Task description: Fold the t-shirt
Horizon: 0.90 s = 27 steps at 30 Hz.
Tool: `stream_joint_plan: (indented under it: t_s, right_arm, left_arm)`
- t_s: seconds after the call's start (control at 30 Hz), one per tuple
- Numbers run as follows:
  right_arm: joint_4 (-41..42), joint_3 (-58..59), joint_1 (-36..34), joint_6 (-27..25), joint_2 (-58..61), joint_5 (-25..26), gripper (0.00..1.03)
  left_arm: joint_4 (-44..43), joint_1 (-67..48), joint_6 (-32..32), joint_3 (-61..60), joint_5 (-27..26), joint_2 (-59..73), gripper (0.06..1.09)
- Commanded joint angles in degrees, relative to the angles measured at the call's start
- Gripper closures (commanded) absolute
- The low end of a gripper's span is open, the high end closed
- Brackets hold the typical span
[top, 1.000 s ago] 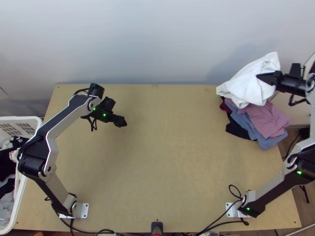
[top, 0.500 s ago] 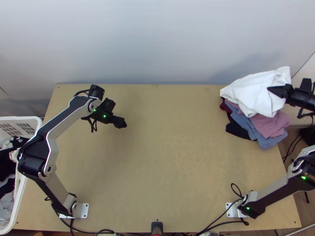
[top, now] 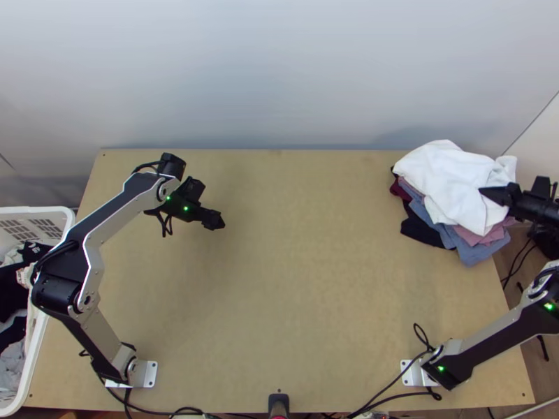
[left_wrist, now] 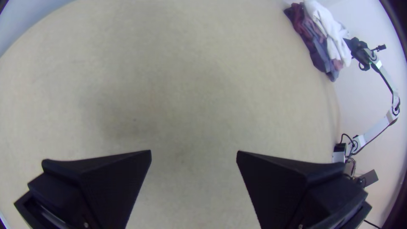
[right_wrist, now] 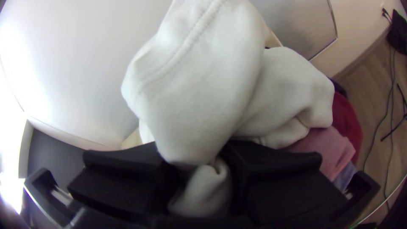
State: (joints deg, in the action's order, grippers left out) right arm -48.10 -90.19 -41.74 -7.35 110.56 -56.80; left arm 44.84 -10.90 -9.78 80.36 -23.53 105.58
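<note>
pinching the white t-shirt (top: pixel 454 181) at the table's (top: pixel 279 293) two o'clock, the right gripper (top: pixel 482 190) could skew the pile (top: pixel 475 254) by snagging.

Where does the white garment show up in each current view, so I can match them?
Top view: white garment, right side, above mid-height.
Left wrist view: white garment, near the upper right corner.
Right wrist view: white garment, upper middle, down into the right gripper.
Shared landmark: pink garment beneath.

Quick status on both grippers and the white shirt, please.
Right gripper: shut on white shirt, bunched atop the clothes pile. Left gripper: open, over bare table.
</note>
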Motion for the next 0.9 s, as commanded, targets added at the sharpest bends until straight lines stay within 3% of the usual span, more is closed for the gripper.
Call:
stream_joint_plan:
  t_s: [0.0, 0.17, 0.53, 0.77, 0.87]
  right_arm:
    - [-0.07, 1.07, -3.62, -3.19, 3.87, 0.11, 1.00]
    - [-0.07, 1.42, -4.49, -3.37, 5.80, 0.28, 0.95]
    - [-6.48, -1.83, -5.02, -3.28, 3.69, 1.34, 0.29]
    - [-12.28, -4.11, -5.37, -7.67, 0.71, 4.50, 0.07]
    - [-13.43, -4.55, -6.25, -7.94, -0.96, 6.79, 0.04]
  left_arm:
    - [-0.19, 0.35, -0.06, -0.82, -0.03, -0.02, 0.11]
    - [-0.37, 0.35, -0.06, -0.99, -0.03, -0.02, 0.11]
    - [-0.37, 0.79, -0.15, -1.52, -0.03, -0.46, 0.11]
    - [-0.63, 0.70, -0.06, -1.52, -0.03, -0.55, 0.11]
    - [-0.63, 0.79, -0.15, -1.61, -0.03, -0.73, 0.11]
